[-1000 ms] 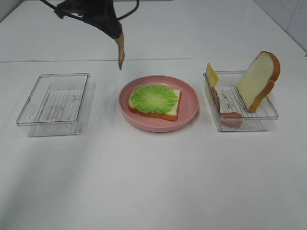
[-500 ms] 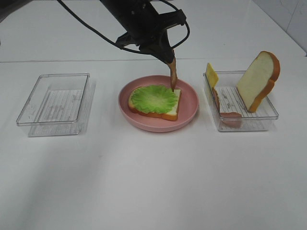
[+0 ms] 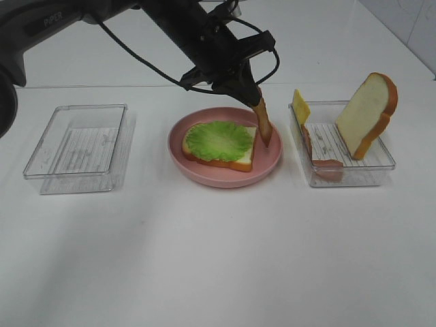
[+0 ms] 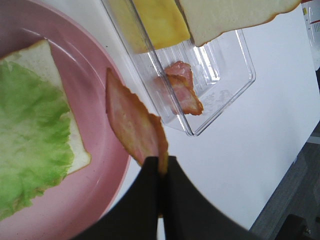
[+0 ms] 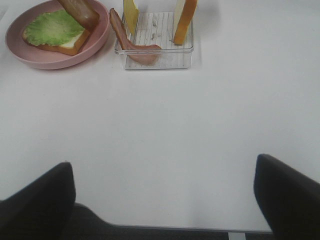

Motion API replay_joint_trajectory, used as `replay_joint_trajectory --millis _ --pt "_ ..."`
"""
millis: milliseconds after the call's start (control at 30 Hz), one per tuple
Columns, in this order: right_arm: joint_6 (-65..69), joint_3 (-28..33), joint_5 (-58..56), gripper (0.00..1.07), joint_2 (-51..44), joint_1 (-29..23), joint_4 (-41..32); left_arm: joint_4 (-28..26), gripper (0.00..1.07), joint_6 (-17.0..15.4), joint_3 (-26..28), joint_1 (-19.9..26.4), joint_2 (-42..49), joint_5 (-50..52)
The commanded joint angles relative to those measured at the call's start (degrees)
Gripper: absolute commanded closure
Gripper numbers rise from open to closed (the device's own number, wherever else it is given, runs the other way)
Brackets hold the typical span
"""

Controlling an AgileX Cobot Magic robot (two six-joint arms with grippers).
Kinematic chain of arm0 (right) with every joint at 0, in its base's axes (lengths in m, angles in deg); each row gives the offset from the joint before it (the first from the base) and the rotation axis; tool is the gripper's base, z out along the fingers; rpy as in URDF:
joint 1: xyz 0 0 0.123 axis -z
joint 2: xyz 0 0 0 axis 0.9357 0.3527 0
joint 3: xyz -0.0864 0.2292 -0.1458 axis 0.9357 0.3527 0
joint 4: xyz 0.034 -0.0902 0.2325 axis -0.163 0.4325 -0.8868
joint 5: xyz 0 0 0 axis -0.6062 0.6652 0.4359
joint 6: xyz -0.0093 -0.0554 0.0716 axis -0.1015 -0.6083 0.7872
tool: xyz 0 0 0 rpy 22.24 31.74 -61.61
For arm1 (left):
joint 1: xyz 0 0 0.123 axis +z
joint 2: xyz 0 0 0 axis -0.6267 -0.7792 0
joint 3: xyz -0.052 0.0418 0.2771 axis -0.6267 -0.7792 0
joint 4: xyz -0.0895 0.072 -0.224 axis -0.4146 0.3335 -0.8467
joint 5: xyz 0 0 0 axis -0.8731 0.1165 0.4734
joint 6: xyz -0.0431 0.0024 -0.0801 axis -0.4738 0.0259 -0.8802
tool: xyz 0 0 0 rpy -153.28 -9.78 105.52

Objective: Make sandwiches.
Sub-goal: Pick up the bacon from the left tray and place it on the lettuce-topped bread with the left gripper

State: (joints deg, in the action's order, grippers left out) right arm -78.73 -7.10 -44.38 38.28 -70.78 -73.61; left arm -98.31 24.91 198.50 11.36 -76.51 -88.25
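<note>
The left end effector, reaching across from the left side of the white counter, is clenched on the top end of a brown bacon strip, which hangs nearly upright over the far-right part of the pink round plate. The strip's lower tip sits just beside the right edge of the bread slice lying flat on the plate under ruffled green lettuce; it appears to reach the plate's surface, though the overhead view does not settle that contact. In the left wrist view the dark fingers pinch the strip's end between them. To the right of the plate, a clear tray holds a yellow cheese square and a second bread slice, both standing on edge, with a pinkish ham slice slumped against its near-left corner. Another clear tray sits to the left of the plate. The right end effector is released, fingers spread wide above bare counter, well apart from the food.
</note>
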Motion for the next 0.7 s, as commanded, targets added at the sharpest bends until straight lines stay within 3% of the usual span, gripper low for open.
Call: replay_joint_trajectory --millis 33,300,600,700 --pt "-0.29 0.11 0.29 0.13 -1.20 0.06 -0.06 0.11 1.07 0.00 0.40 1.09 -1.60 -5.16" --pt "-0.29 0.11 0.29 0.13 -1.20 0.06 -0.06 4.35 1.07 -0.52 0.17 3.90 -2.52 -5.16" --pt "-0.29 0.11 0.29 0.13 -1.20 0.06 -0.06 7.28 1.07 -0.57 0.11 4.01 -2.75 -5.16" --pt "-0.29 0.11 0.29 0.13 -1.20 0.06 -0.06 11.12 1.07 -1.03 0.11 4.01 -2.75 -5.16"
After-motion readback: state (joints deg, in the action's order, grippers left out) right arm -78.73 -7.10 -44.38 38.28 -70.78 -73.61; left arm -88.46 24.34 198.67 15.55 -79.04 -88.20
